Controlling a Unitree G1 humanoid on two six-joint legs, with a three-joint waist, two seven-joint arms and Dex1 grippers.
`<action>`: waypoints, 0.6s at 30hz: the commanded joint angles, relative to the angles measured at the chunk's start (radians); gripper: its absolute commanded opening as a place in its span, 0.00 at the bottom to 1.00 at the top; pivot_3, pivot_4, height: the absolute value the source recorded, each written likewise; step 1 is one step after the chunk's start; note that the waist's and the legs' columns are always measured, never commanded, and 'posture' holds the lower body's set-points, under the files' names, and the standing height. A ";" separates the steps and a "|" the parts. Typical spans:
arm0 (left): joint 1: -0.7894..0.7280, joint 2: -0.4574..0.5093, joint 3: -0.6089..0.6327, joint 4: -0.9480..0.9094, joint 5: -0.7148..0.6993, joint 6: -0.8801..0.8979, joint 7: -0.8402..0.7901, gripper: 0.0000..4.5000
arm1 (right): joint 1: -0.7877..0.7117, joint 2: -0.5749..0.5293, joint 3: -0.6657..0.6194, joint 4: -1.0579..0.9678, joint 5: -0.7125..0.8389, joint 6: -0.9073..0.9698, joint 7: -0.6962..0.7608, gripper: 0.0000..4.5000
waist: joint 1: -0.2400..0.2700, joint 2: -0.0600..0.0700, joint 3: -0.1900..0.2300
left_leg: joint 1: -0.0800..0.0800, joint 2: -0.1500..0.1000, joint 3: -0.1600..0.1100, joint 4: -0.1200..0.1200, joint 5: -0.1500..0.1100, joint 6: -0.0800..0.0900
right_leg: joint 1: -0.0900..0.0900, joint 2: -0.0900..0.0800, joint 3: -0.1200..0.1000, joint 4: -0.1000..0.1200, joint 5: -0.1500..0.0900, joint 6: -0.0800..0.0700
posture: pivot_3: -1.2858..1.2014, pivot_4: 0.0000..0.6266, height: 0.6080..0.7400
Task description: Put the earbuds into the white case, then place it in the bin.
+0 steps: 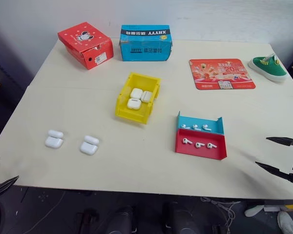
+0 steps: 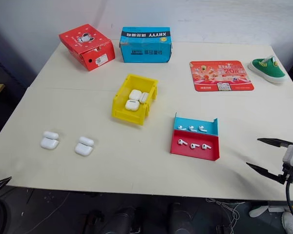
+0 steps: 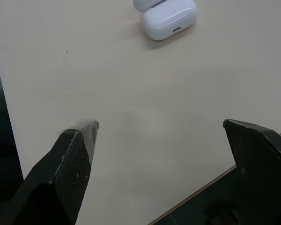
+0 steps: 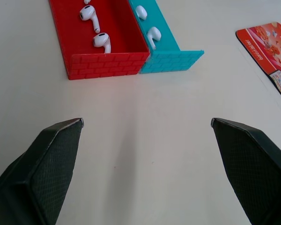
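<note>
Lying flat, earbuds (image 1: 199, 145) are seen stems toward right counter edge | bin (image 1: 136, 97) long axis runs away | left tool (image 3: 159, 136), right tool (image 4: 147, 124): wide, empty

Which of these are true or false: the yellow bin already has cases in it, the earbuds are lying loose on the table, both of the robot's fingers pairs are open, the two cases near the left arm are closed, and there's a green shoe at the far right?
1. The yellow bin already holds white cases. True.
2. The earbuds lie loose on the table. False: they sit inside the red-and-blue tray, three in each half.
3. Both grippers have their fingers open. True: the left gripper and the right gripper are spread wide and hold nothing.
4. The two cases near the left arm are closed. False: their lids stand open.
5. A green shoe lies at the far right. True.
</note>
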 commanded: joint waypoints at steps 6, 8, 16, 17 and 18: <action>0.020 0.009 0.065 -0.056 -0.078 0.103 -0.006 1.00 | 0.008 0.020 -0.014 -0.063 0.064 0.079 -0.025 0.99 | 0.000 0.000 0.000 | 0.000 0.000 0.000 0.001 0.000 0.000 | 0.000 0.000 0.000 0.001 0.000 0.000 | 0.52 0.24 1.00; 0.027 0.027 0.081 -0.050 -0.100 0.186 -0.015 1.00 | -0.005 0.062 -0.020 -0.140 0.140 0.136 -0.038 0.99 | -0.001 0.000 0.000 | 0.000 0.000 0.000 0.001 0.000 0.000 | 0.000 0.000 0.000 0.002 0.000 0.000 | 0.52 0.24 1.00; 0.044 0.160 0.117 0.048 -0.079 0.660 0.150 1.00 | 0.027 0.275 0.099 -0.571 0.356 0.204 0.016 0.99 | 0.001 -0.003 0.000 | 0.002 0.001 0.000 0.001 0.003 -0.001 | 0.000 0.000 0.000 0.008 0.000 0.000 | 0.52 0.24 1.00; 0.053 0.175 0.109 0.037 -0.073 0.705 0.143 1.00 | 0.018 0.313 0.109 -0.583 0.369 0.161 0.047 0.99 | 0.002 -0.005 -0.001 | 0.002 0.001 0.000 0.002 0.003 -0.001 | 0.000 0.000 0.001 0.008 0.000 0.000 | 0.52 0.24 1.00; 0.054 0.191 0.103 0.025 -0.073 0.758 0.142 1.00 | 0.015 0.332 0.121 -0.588 0.377 0.139 0.083 0.99 | 0.003 -0.006 -0.002 | 0.002 0.001 0.000 0.002 0.003 -0.001 | 0.000 0.000 0.001 0.008 0.000 0.000 | 0.52 0.24 1.00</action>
